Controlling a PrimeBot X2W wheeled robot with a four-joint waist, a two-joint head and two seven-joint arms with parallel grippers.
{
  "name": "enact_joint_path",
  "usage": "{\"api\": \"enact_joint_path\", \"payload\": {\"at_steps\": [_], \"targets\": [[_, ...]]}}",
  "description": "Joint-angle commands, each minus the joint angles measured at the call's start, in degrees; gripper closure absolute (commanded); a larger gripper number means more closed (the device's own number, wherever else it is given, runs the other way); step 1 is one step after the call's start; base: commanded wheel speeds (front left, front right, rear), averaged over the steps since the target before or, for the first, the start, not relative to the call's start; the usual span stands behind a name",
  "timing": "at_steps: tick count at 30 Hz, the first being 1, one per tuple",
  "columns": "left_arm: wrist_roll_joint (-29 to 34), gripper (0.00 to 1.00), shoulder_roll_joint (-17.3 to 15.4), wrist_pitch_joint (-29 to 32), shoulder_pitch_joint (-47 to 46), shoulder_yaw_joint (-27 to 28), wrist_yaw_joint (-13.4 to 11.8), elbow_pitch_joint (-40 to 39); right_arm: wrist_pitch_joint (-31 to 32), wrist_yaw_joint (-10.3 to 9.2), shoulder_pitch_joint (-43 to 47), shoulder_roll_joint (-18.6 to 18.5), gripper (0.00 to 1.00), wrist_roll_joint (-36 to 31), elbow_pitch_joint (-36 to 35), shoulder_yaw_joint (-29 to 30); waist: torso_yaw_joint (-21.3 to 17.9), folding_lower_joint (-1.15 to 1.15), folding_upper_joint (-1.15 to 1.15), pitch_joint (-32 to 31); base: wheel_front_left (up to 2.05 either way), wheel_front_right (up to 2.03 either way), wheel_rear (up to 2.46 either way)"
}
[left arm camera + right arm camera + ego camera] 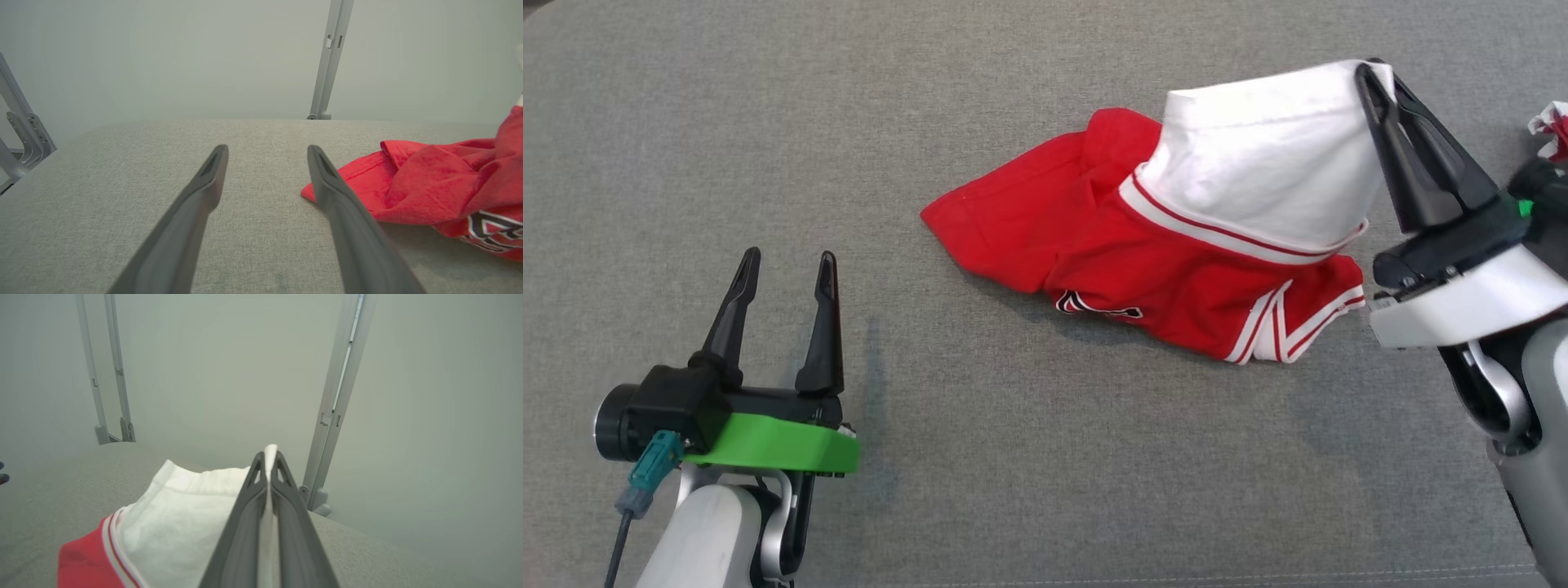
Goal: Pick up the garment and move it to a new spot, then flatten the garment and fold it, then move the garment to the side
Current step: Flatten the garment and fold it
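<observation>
The garment (1176, 253) is lying lengthwise left to right. The right gripper (1379, 75) is pinching its white edge, and the left gripper (788, 260) is gaping empty.

Head cam: high, looking steeply down on the grey cloth surface (1045, 457) at mid range. Left gripper (790, 255) sits lower left of frame, right gripper (1374, 69) upper right.

Left wrist cam: low and close over the surface, facing along its own fingers toward a pale wall, with a metal post (329, 61) at top centre. Garment (429, 183) is at the right edge.

Right wrist cam: higher off the surface, also facing a pale wall with posts. The garment's white part is very near, lower left.

Overlap: head and left wrist share the garment's red end. Head and right wrist share the white part.
</observation>
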State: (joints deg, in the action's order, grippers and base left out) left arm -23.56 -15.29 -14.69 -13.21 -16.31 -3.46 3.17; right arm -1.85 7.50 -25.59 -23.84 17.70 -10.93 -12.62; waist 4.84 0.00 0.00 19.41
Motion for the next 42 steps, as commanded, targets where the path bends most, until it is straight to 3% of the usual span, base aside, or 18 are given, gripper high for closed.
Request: {"api": "enact_joint_path", "payload": {"at_steps": [1,8,16,17,18,19,20,31,42], "targets": [[0.74,0.0,-0.56,0.13,0.5,0.32,-0.35,-0.31,0.3,-0.02,2.75,0.96,1.0,0.28,-0.56,1.69,-0.79,0.0,0.0,-0.14,0.0,0.0,0.0],[0.34,0.0,-1.02,0.71,0.62,0.27,-0.73,-1.18,-1.64,-0.02,17.0,7.99,1.0,2.53,4.64,10.36,-1.54,0.0,0.0,0.42,0.0,0.0,0.0],[-0.11,0.0,-1.62,1.33,0.97,0.4,-1.18,-1.74,-7.8,-0.02,16.93,9.69,1.0,6.79,18.6,9.4,-2.45,0.0,0.0,0.37,0.0,0.0,0.0],[-0.09,0.0,-1.68,1.33,1.03,0.36,-1.2,-1.83,-8.39,-0.02,16.49,9.5,0.87,7.09,19.77,9.01,-2.54,0.0,0.0,0.26,0.0,0.0,0.0],[-0.09,0.0,-1.68,1.33,1.03,0.36,-1.2,-1.83,-8.39,-0.02,16.49,9.5,0.87,7.09,19.77,9.01,-2.54,0.0,0.0,0.26,0.0,0.0,0.0],[-0.1,0.0,-1.71,1.42,1.09,0.37,-1.24,-1.92,-9.07,-0.02,16.08,9.35,0.53,7.29,20.58,8.64,-2.61,0.0,0.0,0.15,0.0,0.0,0.0],[-0.12,0.0,-1.76,1.42,1.15,0.37,-1.37,-2.01,-9.74,-0.02,15.71,9.46,0.0,7.48,21.13,8.52,-2.69,0.0,0.0,-0.01,0.0,0.0,0.0],[-0.55,0.0,-1.83,0.9,3.21,1.47,-3.09,-3.15,-12.85,-0.02,16.52,10.62,0.0,1.34,14.88,10.14,-3.64,0.0,0.0,-3.2,0.0,0.0,0.0],[-1.19,0.0,-2.19,1.16,6.99,1.75,-4.58,-4.05,-8.49,-0.02,20.79,13.08,0.0,-2.65,6.79,8.72,-4.3,0.0,0.0,-6.61,0.0,0.0,0.0]]}}
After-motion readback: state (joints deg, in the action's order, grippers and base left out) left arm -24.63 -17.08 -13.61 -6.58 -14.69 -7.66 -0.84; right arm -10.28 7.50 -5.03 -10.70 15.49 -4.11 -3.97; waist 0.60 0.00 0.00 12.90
